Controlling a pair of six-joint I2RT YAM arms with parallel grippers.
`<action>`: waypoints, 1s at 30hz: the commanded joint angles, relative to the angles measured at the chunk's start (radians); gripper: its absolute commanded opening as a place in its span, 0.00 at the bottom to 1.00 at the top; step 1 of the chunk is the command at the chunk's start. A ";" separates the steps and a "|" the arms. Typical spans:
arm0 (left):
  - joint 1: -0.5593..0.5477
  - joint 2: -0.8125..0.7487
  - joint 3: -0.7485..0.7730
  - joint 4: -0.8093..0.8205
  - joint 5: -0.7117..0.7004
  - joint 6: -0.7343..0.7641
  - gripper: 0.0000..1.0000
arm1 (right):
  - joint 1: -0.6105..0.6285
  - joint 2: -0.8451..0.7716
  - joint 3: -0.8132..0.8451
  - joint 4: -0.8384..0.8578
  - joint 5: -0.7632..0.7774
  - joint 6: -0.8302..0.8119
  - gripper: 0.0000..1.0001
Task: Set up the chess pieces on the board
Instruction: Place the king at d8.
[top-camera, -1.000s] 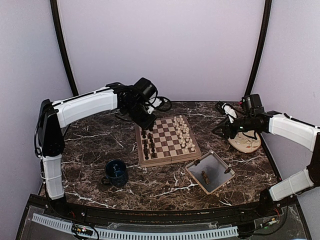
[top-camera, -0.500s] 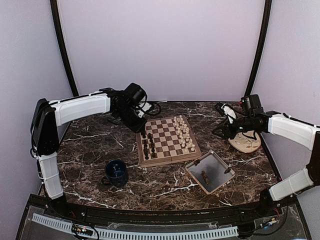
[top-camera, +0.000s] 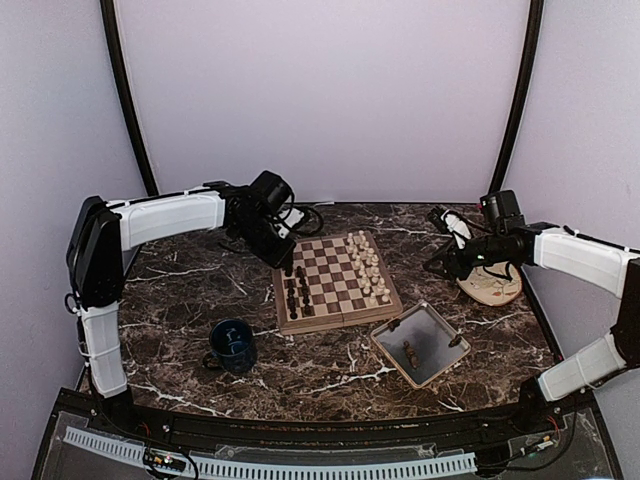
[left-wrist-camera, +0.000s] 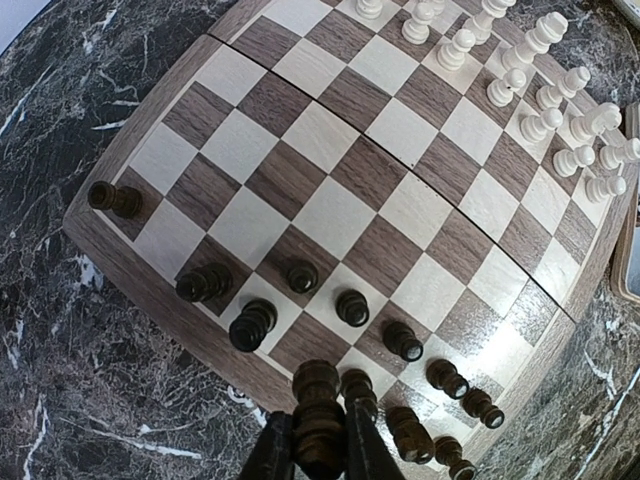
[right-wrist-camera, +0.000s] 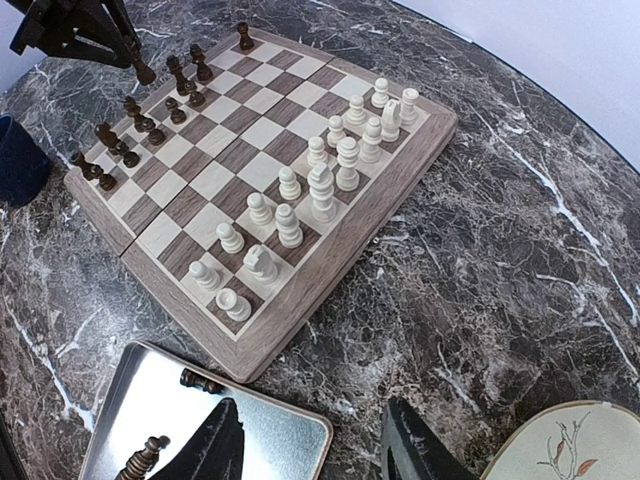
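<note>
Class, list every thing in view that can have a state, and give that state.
board: unfolded, lying flat
left gripper: shut on a dark piece, above the board
right gripper: open, empty
white pieces: upright in two rows on the board
tray: holds a few dark pieces
mug: upright

No writing, label, brand, number or sign can be read in any of the views. The board (left-wrist-camera: 330, 215) shows only plain checkered squares and a plain wooden border.
</note>
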 joint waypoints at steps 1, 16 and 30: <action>0.007 0.008 -0.014 0.012 0.017 0.006 0.08 | -0.002 0.008 0.000 0.015 0.003 -0.014 0.47; 0.017 0.050 -0.038 0.048 0.023 0.007 0.08 | -0.002 0.014 -0.001 0.013 0.001 -0.017 0.47; 0.022 0.082 -0.035 0.051 0.034 0.011 0.09 | -0.003 0.023 0.000 0.011 0.001 -0.025 0.47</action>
